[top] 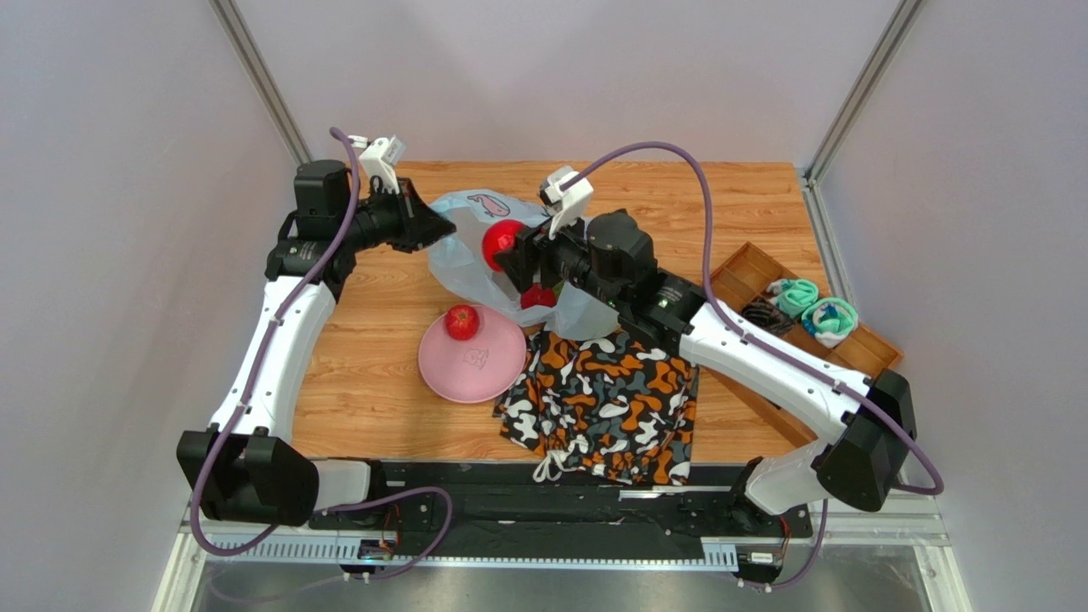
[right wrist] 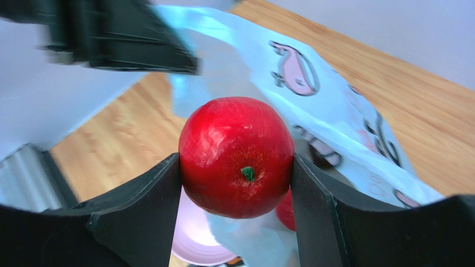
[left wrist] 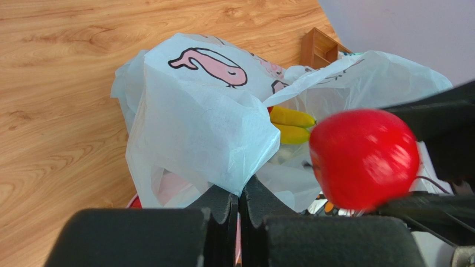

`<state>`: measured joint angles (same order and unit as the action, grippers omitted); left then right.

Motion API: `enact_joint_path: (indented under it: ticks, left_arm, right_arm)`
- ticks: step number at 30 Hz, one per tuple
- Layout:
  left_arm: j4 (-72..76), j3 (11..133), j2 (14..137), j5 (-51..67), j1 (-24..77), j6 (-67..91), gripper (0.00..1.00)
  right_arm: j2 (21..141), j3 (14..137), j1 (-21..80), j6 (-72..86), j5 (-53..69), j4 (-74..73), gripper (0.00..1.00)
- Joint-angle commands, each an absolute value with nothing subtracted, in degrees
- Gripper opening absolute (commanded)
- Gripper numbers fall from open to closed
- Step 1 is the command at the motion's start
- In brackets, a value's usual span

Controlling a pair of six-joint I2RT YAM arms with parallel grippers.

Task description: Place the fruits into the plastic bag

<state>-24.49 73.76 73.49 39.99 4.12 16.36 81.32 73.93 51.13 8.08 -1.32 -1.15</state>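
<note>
The light-blue plastic bag (top: 475, 242) lies at the table's back middle. My left gripper (top: 434, 230) is shut on the bag's edge (left wrist: 245, 167) and holds it up. My right gripper (top: 508, 255) is shut on a red apple (right wrist: 236, 157) and holds it over the bag's mouth; the apple also shows in the left wrist view (left wrist: 363, 158). Two yellow bananas (left wrist: 292, 125) lie inside the bag. A second red apple (top: 462, 321) sits on the pink plate (top: 492, 370). A third red fruit (top: 538, 297) shows at the bag's near side. The grapes and the dark fruit are hidden.
The camouflage cloth (top: 607, 402) lies in front of the bag, right of the plate. A wooden tray (top: 754, 274) with teal items stands at the right edge. Grey walls enclose the table.
</note>
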Motion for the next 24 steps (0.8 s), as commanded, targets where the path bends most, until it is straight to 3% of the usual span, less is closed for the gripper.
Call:
enact_joint_path:
  ticks: [1,17,24]
  left_arm:
    - [-23.12,73.65,71.19,40.43,4.22,16.44,0.00]
    - [-23.12,73.65,71.46,40.25,4.22,16.35,0.00]
    - [-23.20,73.74,71.37,40.25,4.22,16.35,0.00]
  right_arm:
    - [85.86,81.55,50.89,5.72,-14.93,-15.61,0.27]
    - [108.10,102.46,51.59,7.29,-28.74,-38.57,0.27]
    - [111.36,102.31,50.19,9.58,-29.27,-43.50,0.27]
